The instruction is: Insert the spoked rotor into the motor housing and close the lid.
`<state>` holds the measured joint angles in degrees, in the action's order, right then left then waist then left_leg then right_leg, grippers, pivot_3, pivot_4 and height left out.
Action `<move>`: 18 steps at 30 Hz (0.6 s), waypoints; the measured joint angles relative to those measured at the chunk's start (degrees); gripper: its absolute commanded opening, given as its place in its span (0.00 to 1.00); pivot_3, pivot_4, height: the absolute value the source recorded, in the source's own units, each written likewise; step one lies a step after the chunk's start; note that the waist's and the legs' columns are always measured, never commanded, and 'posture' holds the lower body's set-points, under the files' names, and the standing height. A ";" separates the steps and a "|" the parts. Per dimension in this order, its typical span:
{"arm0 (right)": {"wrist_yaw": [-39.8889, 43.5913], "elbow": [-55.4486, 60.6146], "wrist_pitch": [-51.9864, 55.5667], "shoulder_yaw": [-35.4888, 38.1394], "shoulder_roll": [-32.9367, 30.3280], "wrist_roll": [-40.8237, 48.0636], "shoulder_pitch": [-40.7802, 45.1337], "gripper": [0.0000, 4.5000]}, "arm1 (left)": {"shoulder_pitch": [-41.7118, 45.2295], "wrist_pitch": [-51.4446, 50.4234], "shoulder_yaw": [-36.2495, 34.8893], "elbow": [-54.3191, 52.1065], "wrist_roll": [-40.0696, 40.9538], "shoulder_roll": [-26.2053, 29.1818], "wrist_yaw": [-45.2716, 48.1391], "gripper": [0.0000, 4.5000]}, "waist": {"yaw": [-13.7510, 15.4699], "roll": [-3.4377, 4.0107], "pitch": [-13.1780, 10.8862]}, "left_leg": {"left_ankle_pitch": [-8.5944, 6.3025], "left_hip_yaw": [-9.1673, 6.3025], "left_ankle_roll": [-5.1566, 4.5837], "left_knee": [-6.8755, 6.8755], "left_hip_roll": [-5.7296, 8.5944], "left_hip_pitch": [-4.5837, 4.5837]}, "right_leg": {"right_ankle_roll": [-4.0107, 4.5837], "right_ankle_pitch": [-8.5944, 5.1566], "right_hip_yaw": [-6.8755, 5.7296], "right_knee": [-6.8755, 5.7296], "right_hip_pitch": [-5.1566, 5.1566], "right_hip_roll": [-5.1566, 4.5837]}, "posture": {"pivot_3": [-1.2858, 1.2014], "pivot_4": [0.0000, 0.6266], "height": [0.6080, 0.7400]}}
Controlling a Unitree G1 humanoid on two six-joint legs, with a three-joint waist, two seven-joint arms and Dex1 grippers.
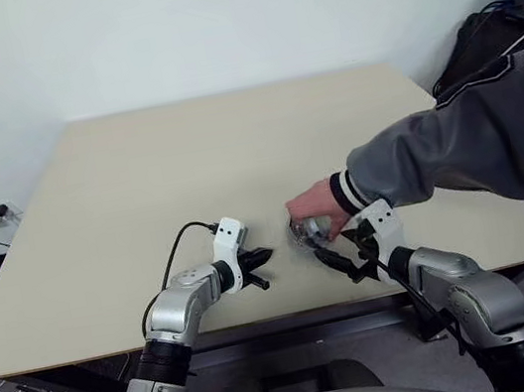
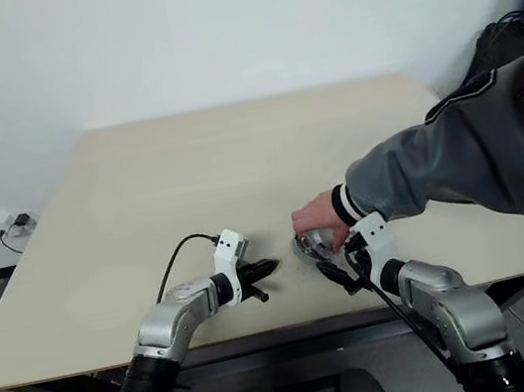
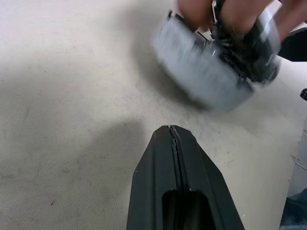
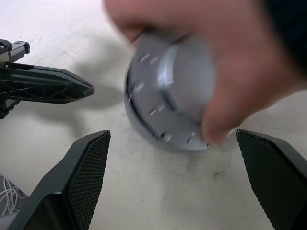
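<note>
A person's hand [image 1: 312,208] holds the motor housing, round and silver-grey, tilted over the table between my two grippers. In the left wrist view the housing [image 3: 201,72] shows a ribbed rim and a dark part under the fingers. The spoked rotor is hidden. My left gripper [image 1: 264,254] rests on the table just left of the housing, shut and empty. My right gripper [image 1: 339,245] stands open, its fingers [image 4: 81,177] either side of the housing without touching it.
The beige table [image 1: 138,176] stretches far ahead and to the left. The person's grey sleeve [image 1: 455,144] reaches in from the right above my right arm. Black gear [image 1: 487,38] stands beyond the table's far right corner.
</note>
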<state>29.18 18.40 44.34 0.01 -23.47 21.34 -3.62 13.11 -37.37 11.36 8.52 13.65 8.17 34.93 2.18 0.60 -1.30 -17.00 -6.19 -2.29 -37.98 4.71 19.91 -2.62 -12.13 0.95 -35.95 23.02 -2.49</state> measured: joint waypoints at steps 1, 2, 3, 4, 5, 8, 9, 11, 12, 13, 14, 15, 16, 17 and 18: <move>0.02 0.00 0.00 -0.05 -0.03 0.00 0.00 1.00 | -0.01 0.00 0.00 0.00 0.00 0.00 -0.01 0.00 | 0.00 0.00 0.00 | 0.00 0.00 0.00 -0.01 0.00 0.00 | 0.00 0.00 0.00 0.00 -0.01 0.00 | 0.52 0.00 1.00; 0.04 0.00 0.00 -0.07 -0.04 0.00 0.00 1.00 | -0.02 -0.01 0.00 -0.01 0.00 0.00 -0.01 0.00 | 0.01 0.00 0.00 | 0.00 0.00 0.00 -0.01 0.00 0.00 | 0.00 0.00 0.00 0.00 -0.01 0.00 | 0.52 0.00 1.00; 0.07 0.00 0.00 -0.11 -0.08 0.00 0.00 1.00 | -0.04 -0.02 0.00 -0.02 0.00 0.00 -0.03 0.00 | 0.00 0.00 0.00 | 0.00 0.00 0.00 -0.01 0.00 0.00 | 0.00 0.00 0.00 0.00 -0.01 0.00 | 0.52 0.00 1.00; 0.09 0.00 0.00 -0.12 -0.10 0.00 0.00 1.00 | -0.06 -0.05 0.00 -0.06 0.01 0.00 -0.05 0.00 | 0.00 0.00 0.00 | 0.00 0.00 0.00 -0.01 0.00 -0.01 | 0.00 0.00 0.00 0.00 -0.01 0.00 | 0.52 0.00 1.00; 0.13 0.00 0.00 -0.14 -0.15 0.00 0.00 1.00 | -0.10 -0.07 0.00 -0.16 0.01 0.00 -0.07 0.00 | 0.00 0.00 0.00 | 0.00 0.00 0.00 -0.01 0.00 -0.01 | 0.00 0.00 0.00 0.00 -0.01 0.00 | 0.52 0.00 1.00; 0.25 0.00 0.00 -0.15 -0.28 0.00 0.00 1.00 | -0.17 -0.11 0.00 -0.75 0.01 -0.01 -0.13 0.00 | 0.00 0.00 0.00 | 0.00 0.00 0.00 -0.01 0.00 -0.01 | 0.00 0.00 0.01 0.00 -0.01 0.00 | 0.52 0.00 1.00; 0.36 0.00 0.00 -0.16 -0.28 0.00 -0.01 1.00 | -0.18 -0.11 0.00 -0.80 0.02 -0.01 -0.15 0.00 | 0.01 0.00 0.00 | 0.00 0.00 0.00 -0.01 0.00 -0.01 | 0.00 0.00 0.00 0.00 -0.01 0.00 | 0.52 0.00 1.00; 0.41 0.00 0.00 -0.17 -0.28 0.01 -0.01 1.00 | -0.26 -0.12 0.00 -0.80 0.01 -0.01 -0.17 0.00 | 0.00 0.00 0.00 | 0.00 0.00 0.00 -0.01 0.00 -0.01 | 0.00 0.00 0.00 -0.01 -0.01 0.00 | 0.52 0.00 1.00; 0.41 0.00 0.00 -0.17 -0.28 0.01 -0.01 1.00 | -0.32 -0.12 0.00 -0.80 0.02 -0.01 -0.17 0.00 | 0.00 0.00 0.00 | 0.00 0.00 0.00 -0.01 0.00 -0.01 | 0.00 0.00 0.00 -0.01 -0.01 0.00 | 0.52 0.00 1.00; 0.41 0.00 0.00 -0.17 -0.28 0.00 -0.01 1.00 | -0.34 -0.12 0.01 -0.80 0.01 -0.01 -0.17 0.00 | 0.01 0.00 0.00 | 0.00 0.00 0.00 -0.02 0.00 -0.01 | 0.00 0.00 0.01 -0.01 -0.01 0.00 | 0.52 0.00 1.00; 0.41 0.01 0.00 -0.18 -0.28 0.01 -0.01 1.00 | -0.35 -0.12 0.00 -0.80 0.02 -0.01 -0.17 0.00 | 0.00 0.00 0.00 | 0.00 0.00 0.00 -0.02 0.00 -0.01 | 0.00 0.00 0.01 -0.01 -0.02 0.00 | 0.52 0.00 1.00; 0.41 0.01 0.00 -0.18 -0.28 0.00 -0.01 1.00 | -0.35 -0.12 0.01 -0.80 0.01 -0.01 -0.17 0.00 | 0.01 0.00 0.00 | 0.00 0.00 0.00 -0.02 0.00 -0.01 | 0.00 0.00 0.01 -0.01 -0.02 0.00 | 0.52 0.00 1.00; 0.42 0.01 0.00 -0.18 -0.28 0.00 -0.01 1.00 | -0.35 -0.12 0.01 -0.80 0.02 -0.01 -0.17 0.00 | 0.00 0.00 0.00 | 0.00 0.01 0.00 -0.02 0.00 -0.01 | 0.00 0.00 0.01 -0.01 -0.02 0.00 | 0.52 0.00 1.00; 0.42 0.01 0.00 -0.19 -0.28 0.00 -0.02 1.00 | -0.35 -0.12 0.01 -0.80 0.01 -0.01 -0.17 0.00 | 0.00 0.00 0.00 | 0.00 0.00 0.00 -0.02 0.00 -0.02 | 0.00 0.00 0.00 -0.01 -0.02 0.00 | 0.52 0.00 1.00; 0.42 0.01 0.00 -0.19 -0.28 0.00 -0.02 1.00 | -0.34 -0.12 0.01 -0.80 0.02 -0.01 -0.16 0.00 | 0.00 0.00 0.00 | 0.00 0.00 0.00 -0.02 0.00 -0.02 | 0.00 0.00 0.00 -0.01 -0.02 0.00 | 0.52 0.00 1.00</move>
<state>29.60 18.40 44.34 -0.18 -23.75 21.34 -3.63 12.77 -37.49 11.36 7.72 13.66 8.16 34.77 2.18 0.60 -1.30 -17.00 -6.18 -2.30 -38.00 4.71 19.89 -2.62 -12.13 0.96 -35.96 23.00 -2.48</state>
